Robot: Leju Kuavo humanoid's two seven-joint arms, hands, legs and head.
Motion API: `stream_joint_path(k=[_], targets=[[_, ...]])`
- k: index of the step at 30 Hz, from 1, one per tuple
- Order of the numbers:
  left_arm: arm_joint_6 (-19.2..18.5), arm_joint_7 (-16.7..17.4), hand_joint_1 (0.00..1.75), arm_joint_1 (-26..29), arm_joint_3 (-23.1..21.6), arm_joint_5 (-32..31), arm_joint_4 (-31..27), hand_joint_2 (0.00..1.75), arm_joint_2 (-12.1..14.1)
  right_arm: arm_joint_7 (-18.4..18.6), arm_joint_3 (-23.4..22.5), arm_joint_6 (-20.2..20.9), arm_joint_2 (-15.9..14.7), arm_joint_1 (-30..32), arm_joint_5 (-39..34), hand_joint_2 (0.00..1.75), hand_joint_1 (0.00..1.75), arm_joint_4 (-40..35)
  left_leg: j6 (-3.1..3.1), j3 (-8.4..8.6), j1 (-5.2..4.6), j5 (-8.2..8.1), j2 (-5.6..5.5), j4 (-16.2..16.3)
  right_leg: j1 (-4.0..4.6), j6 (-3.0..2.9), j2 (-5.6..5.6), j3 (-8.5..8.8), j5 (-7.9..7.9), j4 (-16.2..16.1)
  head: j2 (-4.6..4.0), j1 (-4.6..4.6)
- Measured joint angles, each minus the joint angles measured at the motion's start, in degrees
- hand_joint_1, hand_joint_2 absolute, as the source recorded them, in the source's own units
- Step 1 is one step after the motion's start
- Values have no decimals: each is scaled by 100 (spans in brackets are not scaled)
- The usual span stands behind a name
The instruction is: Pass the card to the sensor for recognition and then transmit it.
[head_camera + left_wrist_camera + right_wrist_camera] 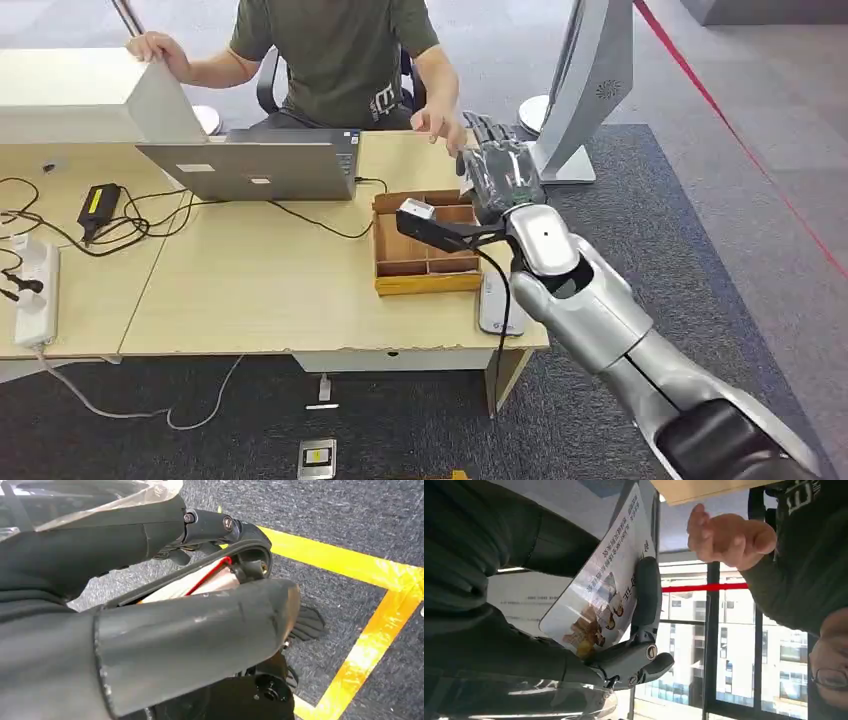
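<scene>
My right robot hand (624,630) clamps the glossy, flat printed card (596,597) (head view hides it) near the person's hand (729,537); the left robot hand is open.

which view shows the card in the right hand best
The right wrist view: the card lies face-on against the right hand, its print and picture plain to see. In the head view that hand is raised toward the person's hand with its back to the camera, hiding the card. The left wrist view faces the floor.
</scene>
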Motion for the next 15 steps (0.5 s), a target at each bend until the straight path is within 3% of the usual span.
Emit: stream_joint_path(k=[9, 15], targets=[[-96, -50, 0, -2, 0, -37, 0, 0, 0, 2, 109, -157, 500, -291, -66, 175, 175, 944, 0, -1, 0, 0, -2, 0, 0, 0, -1, -3, 0, 0, -2, 0], [-112, 256, 0, 3, 0, -35, 0, 0, 2, 221, 171, -120, 638, -422, -155, 175, 175, 1313, 0, -4, 0, 0, -3, 0, 0, 0, -1, -5, 0, -1, -2, 2]])
